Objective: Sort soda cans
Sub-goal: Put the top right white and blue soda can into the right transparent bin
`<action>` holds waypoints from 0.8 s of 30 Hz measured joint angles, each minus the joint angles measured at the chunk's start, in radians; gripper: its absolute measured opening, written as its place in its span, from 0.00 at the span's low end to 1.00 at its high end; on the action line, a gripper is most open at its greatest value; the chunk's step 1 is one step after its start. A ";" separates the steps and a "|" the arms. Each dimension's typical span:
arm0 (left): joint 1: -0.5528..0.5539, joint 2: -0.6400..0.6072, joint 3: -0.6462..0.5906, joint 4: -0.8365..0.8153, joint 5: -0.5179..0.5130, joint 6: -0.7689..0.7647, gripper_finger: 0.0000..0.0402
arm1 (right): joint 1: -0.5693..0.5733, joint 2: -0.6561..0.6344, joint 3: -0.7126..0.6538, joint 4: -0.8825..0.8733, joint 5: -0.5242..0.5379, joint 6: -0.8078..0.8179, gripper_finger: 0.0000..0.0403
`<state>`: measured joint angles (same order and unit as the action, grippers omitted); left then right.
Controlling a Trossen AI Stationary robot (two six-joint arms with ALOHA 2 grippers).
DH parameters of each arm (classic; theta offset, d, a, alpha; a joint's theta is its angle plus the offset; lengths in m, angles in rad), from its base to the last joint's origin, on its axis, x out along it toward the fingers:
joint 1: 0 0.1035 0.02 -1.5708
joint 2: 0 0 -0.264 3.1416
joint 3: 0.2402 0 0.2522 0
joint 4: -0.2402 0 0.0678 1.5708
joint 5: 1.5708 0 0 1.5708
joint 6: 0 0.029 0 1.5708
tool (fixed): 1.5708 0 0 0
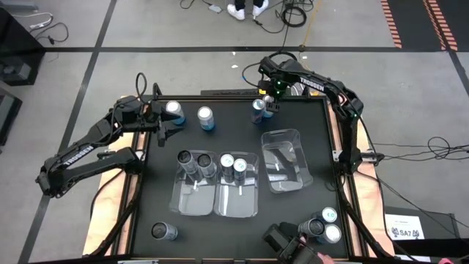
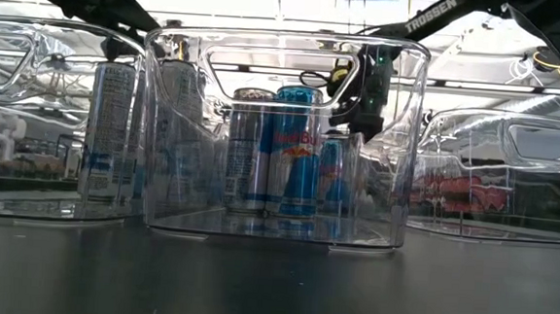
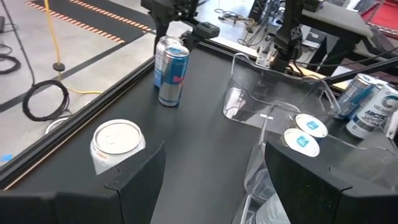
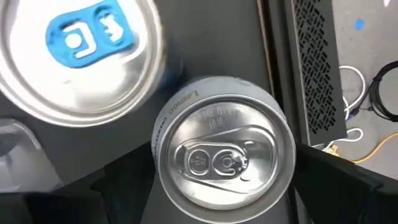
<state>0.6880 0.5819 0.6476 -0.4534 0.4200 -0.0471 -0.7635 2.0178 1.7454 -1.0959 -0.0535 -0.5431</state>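
At about twelve o'clock on the black table [image 1: 293, 213], the right gripper [image 1: 267, 105] hung over the far edge. Its two dark fingers [image 4: 124, 183] stood wide on either side of a silver metal can with a plain grey top [image 4: 224, 158], which stood upright on the table between them. Touching that can, at its ten o'clock in the wrist view, stood a second silver can with a blue pull-tab [image 4: 81, 56].

At ten o'clock on the table the left gripper [image 1: 163, 123] hovered partly open with nothing between its fingers. A white-topped silver can [image 1: 174, 110] stood just beside it, and a blue-and-white can [image 1: 207, 117] stood near, toward eleven o'clock.

Across the middle of the table lay three clear plastic rectangular bins. The nine-o'clock bin [image 1: 183, 202] held two dark grey cans [image 1: 192, 163], the middle bin [image 1: 238, 205] held two blue-and-white cans [image 1: 234, 167], and the three-o'clock bin [image 1: 287, 180] sat tilted.

At five o'clock three more cans [image 1: 324, 226] clustered near the corner, and a lone dark can [image 1: 164, 232] stood at seven o'clock.
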 joint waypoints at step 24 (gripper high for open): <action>0.000 0.000 0.000 -0.001 -0.036 0.005 0.71 | 0.019 -0.041 -0.003 -0.148 0.083 0.161 0.66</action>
<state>0.6876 0.5823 0.6476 -0.4541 0.3840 -0.0418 -0.7449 1.9771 1.7428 -1.2435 0.0297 -0.3820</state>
